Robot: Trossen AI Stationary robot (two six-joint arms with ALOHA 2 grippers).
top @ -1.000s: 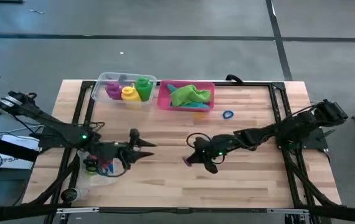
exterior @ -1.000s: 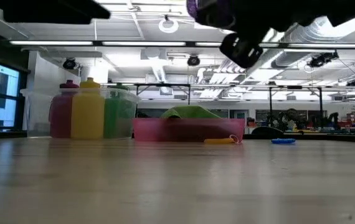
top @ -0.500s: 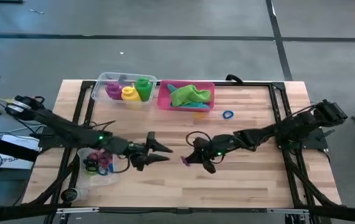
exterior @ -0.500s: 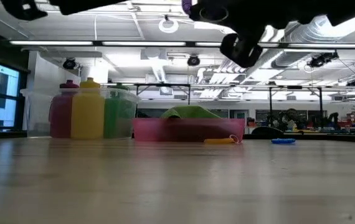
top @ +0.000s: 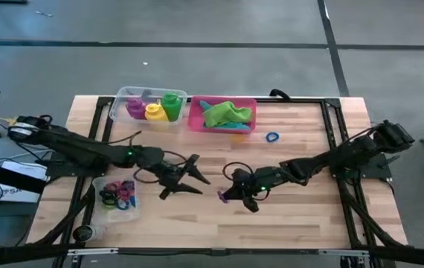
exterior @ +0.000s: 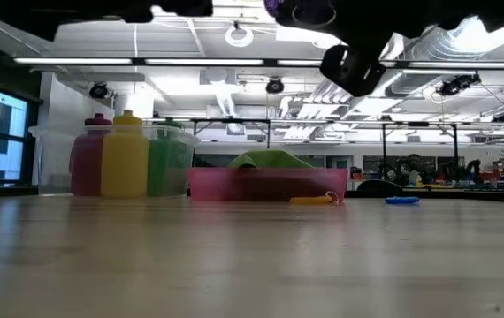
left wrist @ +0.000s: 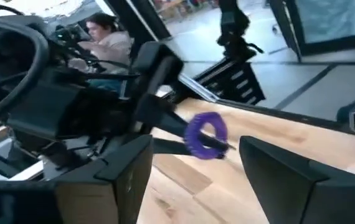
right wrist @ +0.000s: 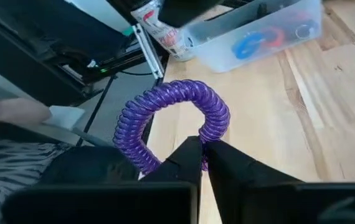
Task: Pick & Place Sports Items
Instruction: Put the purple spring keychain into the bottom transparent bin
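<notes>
purple coiled plastic ring (right wrist: 171,121) pinched in the closed right gripper (top: 227,195) above the table's (top: 301,223) middle; left gripper (top: 194,176) half-open, empty, facing it.

Open-ceilinged lab, robot workbench (top: 301,126)

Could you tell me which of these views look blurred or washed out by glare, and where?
Left wrist view: soft motion blur throughout; the purple ring smears at its edges. Low view: ceiling lights glare, and the arms above are dark silhouettes. Right wrist view: the ring is sharp, the tub behind it slightly soft. High view: evenly lit, no glare on the table.
</notes>
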